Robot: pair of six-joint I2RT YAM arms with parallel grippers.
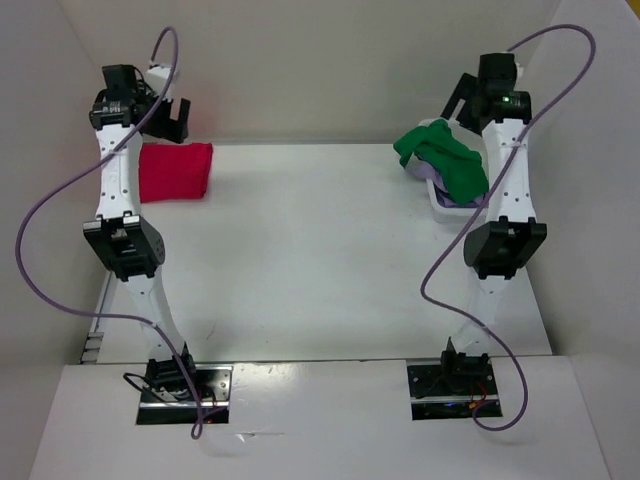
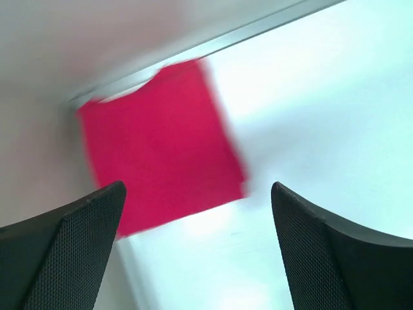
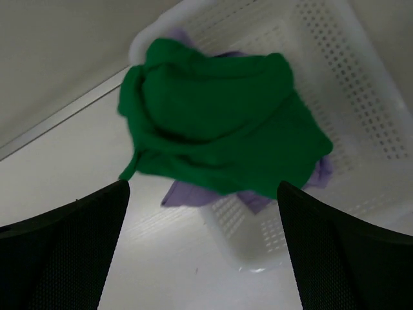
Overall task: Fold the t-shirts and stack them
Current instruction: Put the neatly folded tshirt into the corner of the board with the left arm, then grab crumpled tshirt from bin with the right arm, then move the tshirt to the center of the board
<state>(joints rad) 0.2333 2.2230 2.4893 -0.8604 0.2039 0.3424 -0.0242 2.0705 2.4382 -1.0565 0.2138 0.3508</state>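
The red t-shirt (image 1: pixel 175 170) lies folded into a flat square at the table's far left; in the left wrist view the red t-shirt (image 2: pixel 161 145) is blurred. My left gripper (image 1: pixel 170 118) (image 2: pixel 197 245) hovers above its far edge, open and holding nothing. The green t-shirt (image 1: pixel 445 155) (image 3: pixel 219 123) lies crumpled on top of the lavender t-shirt (image 3: pixel 187 192) (image 1: pixel 432 172), both spilling over the rim of the white basket (image 3: pixel 361 97). My right gripper (image 1: pixel 460 100) (image 3: pixel 203 252) hangs above them, open, with nothing between its fingers.
The white plastic basket (image 1: pixel 445 205) stands at the far right of the table, against the right arm. White walls close in the back and both sides. The left wall (image 2: pixel 39 161) runs right beside the red shirt.
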